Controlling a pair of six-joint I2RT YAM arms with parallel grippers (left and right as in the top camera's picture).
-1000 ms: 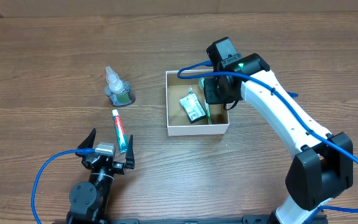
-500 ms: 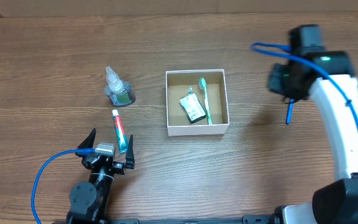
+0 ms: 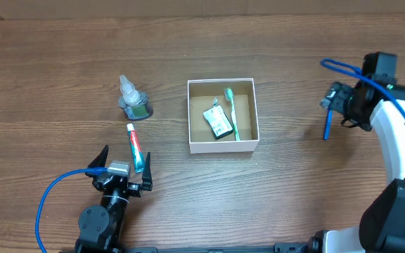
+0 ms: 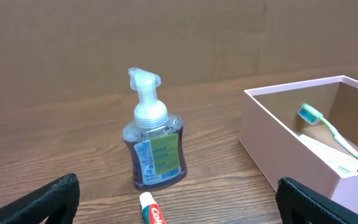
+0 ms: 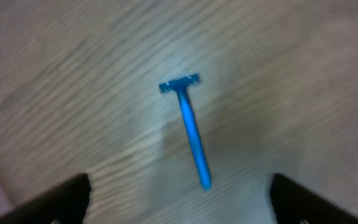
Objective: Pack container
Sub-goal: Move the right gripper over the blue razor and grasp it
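Hovering above the blue razor point(image 5: 191, 134) with the right gripper point(image 5: 179, 194) spread wide and gripping nothing. Judging by the right wrist view: lying flat on the table point(image 3: 62, 70), just ahead of the gap between the fingers, head farthest from them, handle running back toward them and slanting a little to the right-hand finger. Set crosswise to the closing line, so probably needing only a short push forward and a straight drop before a pinch on the handle. Too blurred there to tell the height.

Farther off, toward the robot's left and well apart from the razor: the container point(image 3: 223, 146), mid-table, open-topped, holding a green toothbrush point(image 3: 231, 116) in its right half and a small packet point(image 3: 219, 121) just beside that. Bare brown floor showing in the far left corner. Seen from overhead, razor and toothbrush lying roughly parallel, so likely little turning of the wrist needed on the way over.

Farthest of all: the left gripper point(image 4: 179, 196), likewise spread and empty, pointed at a toothpaste tube point(image 3: 136, 147), with a soap bottle point(image 4: 154, 149) beyond. Much the farther of the two from the razor, so best left to the right arm.
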